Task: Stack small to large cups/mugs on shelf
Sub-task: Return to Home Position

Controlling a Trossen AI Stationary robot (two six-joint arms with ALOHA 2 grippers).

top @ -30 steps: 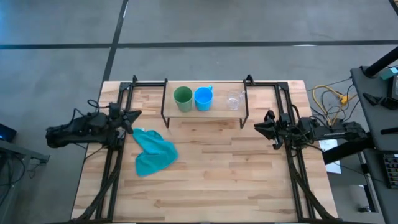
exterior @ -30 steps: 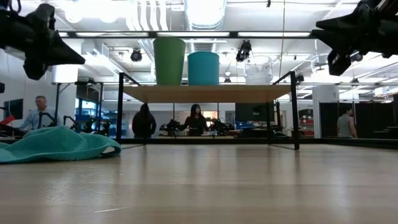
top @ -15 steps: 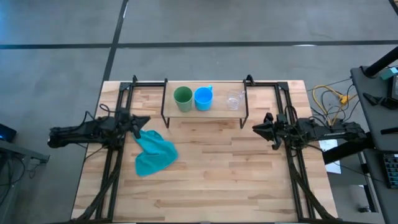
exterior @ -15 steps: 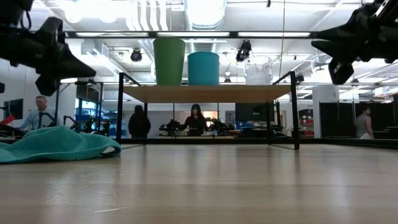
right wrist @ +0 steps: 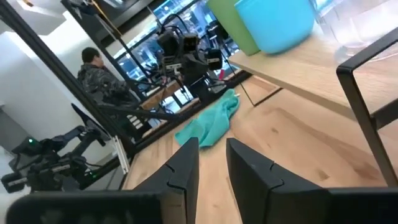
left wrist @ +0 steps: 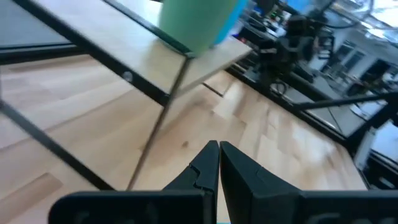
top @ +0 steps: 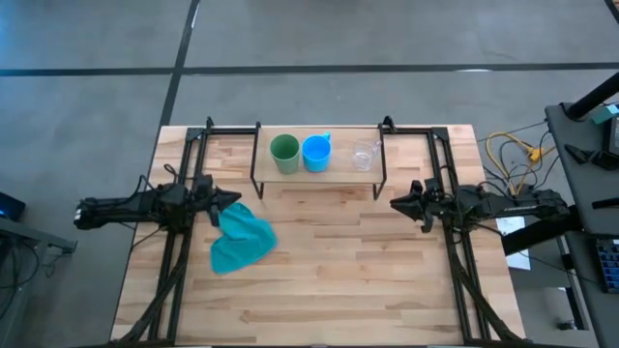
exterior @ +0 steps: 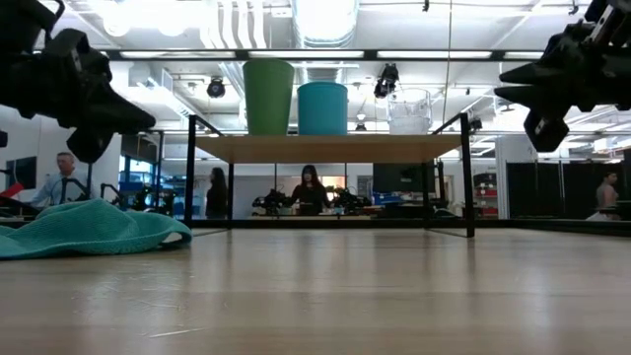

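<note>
Left gripper [top: 235, 200]: mid-left of the high view, pointing toward frame centre. My tips sit at the upper edge of the teal cloth [top: 240, 237], which lies crumpled on the tabletop [top: 348, 280]. Low view shows this gripper raised well off the table. Fingers are pressed together side by side in the left wrist view, nothing held.

Right gripper [top: 395, 203]: mid-right of the high view, pointing toward frame centre, just below the shelf's right-hand leg in the picture. It is also raised off the table. In the right wrist view my fingers stand a little apart, with nothing between them.

Shelf [top: 340, 162]: top centre of the table in the high view. All three cups are on it, upright, in one row:
- green cup [top: 284, 150] toward the left end
- blue mug [top: 316, 151] just beside it on the right, handle toward the upper right; can't tell if the two touch
- clear glass cup [top: 365, 155] apart from the blue one, near the right end

Both grippers are well apart from the shelf and cups.

The low view also shows people standing in the room behind the shelf.
</note>
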